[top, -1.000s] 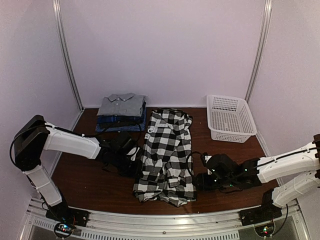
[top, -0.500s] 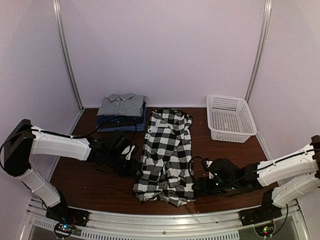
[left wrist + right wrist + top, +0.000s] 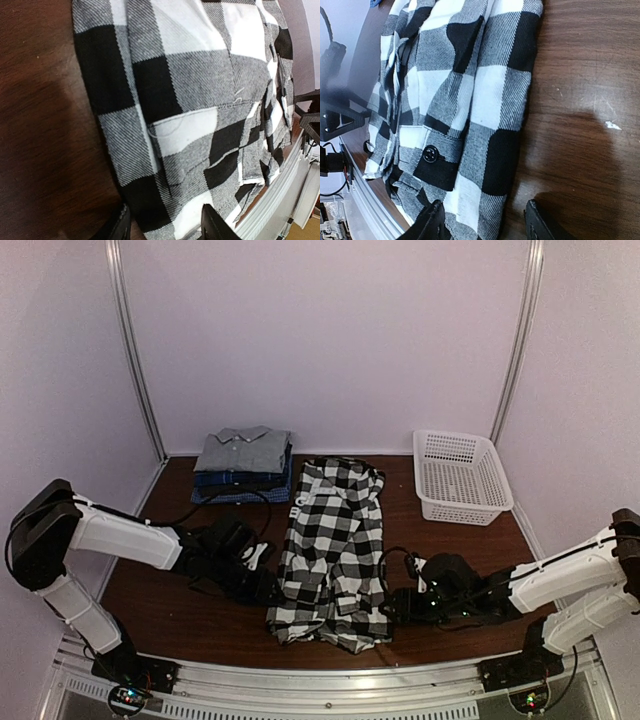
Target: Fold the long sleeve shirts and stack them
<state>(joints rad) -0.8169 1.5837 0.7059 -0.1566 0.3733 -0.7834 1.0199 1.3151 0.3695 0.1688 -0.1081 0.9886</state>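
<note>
Shirt status: checked shirt (image 3: 333,550), big black-and-white squares, lies flat mid-tabletop, long side running from the near rail (image 3: 330,680) toward the back wall. Both sides look folded in, so it reads as one long narrow panel. The near end is bunched and uneven, with layers showing. Up close the weave is diagonal twill in black, grey and white blocks. There is one black button (image 3: 430,154) on a band toward the near end, seen in the right wrist view.

Pile (image 3: 243,478) of folded shirts sits back left on the dark wood tabletop (image 3: 170,605), just beside the checked shirt's far-left corner. A grey shirt (image 3: 243,448) is on top with its collar showing, dark blue and blue-checked layers under it. A white lattice basket (image 3: 460,475) sits back right, apart from the checked shirt.

Left arm (image 3: 130,535) reaches in low from the left. The left jaws are spread at the shirt's left edge with the cloth edge lying between the tips, loose and not pinched. Right arm (image 3: 560,575) comes in low from the right. The right jaws are spread too, at the shirt's right edge, one tip over cloth and the other over bare wood, gripping nothing.
</note>
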